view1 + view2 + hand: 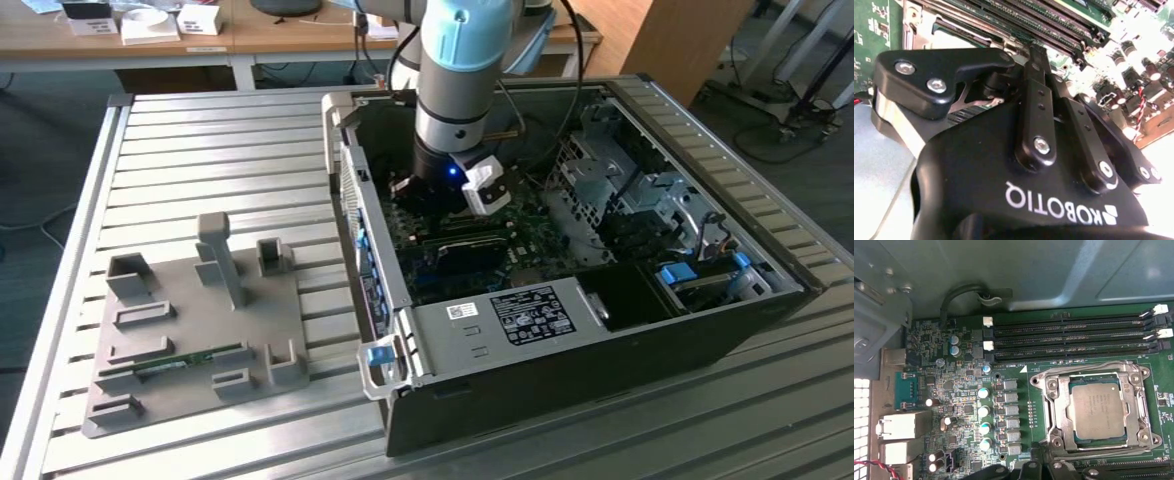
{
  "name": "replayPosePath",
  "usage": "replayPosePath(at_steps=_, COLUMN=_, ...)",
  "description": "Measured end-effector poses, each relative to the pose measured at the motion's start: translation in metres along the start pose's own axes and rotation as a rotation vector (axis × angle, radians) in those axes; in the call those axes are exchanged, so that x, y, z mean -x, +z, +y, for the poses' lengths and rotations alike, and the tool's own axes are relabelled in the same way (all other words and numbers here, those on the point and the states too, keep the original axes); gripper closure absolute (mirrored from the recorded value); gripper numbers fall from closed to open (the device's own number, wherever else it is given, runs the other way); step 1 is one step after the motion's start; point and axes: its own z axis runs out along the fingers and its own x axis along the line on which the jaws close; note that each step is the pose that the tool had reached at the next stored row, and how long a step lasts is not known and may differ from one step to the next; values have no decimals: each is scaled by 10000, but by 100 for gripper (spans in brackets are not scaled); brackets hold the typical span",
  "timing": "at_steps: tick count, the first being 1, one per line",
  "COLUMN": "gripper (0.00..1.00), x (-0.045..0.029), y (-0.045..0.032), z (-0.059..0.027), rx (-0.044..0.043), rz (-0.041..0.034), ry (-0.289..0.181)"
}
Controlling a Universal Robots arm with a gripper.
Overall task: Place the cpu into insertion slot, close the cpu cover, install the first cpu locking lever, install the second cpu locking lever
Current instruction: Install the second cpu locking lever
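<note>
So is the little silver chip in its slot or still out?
In. In the first wrist view the cpu lies flat inside the insertion slot, with the cpu cover framing it.

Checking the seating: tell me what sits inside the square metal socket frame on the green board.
In the first wrist view, a small square chip with a silvery metal top lies inside the square metal socket frame. It covers the socket's contacts, so those cannot be seen.
</note>
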Motion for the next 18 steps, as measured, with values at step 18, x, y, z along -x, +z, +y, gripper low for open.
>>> replayPosePath(at_steps=18, gripper=89, x=5, y=-105, z=14, rx=-4, rz=-6, ry=1)
